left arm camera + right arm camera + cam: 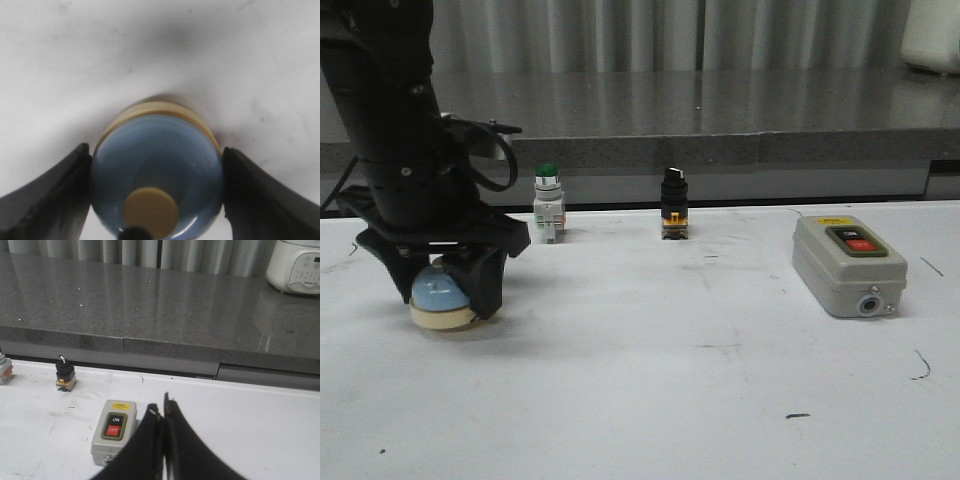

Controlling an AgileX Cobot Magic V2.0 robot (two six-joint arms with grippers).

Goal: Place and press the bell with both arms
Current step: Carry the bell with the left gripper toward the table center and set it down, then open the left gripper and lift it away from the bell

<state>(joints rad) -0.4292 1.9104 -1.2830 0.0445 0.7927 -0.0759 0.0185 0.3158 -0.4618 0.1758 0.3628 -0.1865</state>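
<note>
The light-blue dome bell (435, 298) with a cream base sits at the left of the white table (670, 380). My left gripper (447, 300) stands straight over it, one black finger on each side. In the left wrist view the bell (155, 160) fills the gap and both fingers (50, 200) touch the dome's sides. Its cream button (150, 210) faces up. My right gripper (162, 410) is shut and empty, held above the table well back from the grey switch box (114, 430). It is outside the front view.
The grey switch box (847, 262) with red and black buttons lies at the right. A green-capped push button (548, 205) and a black selector switch (673, 205) stand at the table's back edge. A grey stone ledge (720, 110) runs behind, bearing a white appliance (295, 265).
</note>
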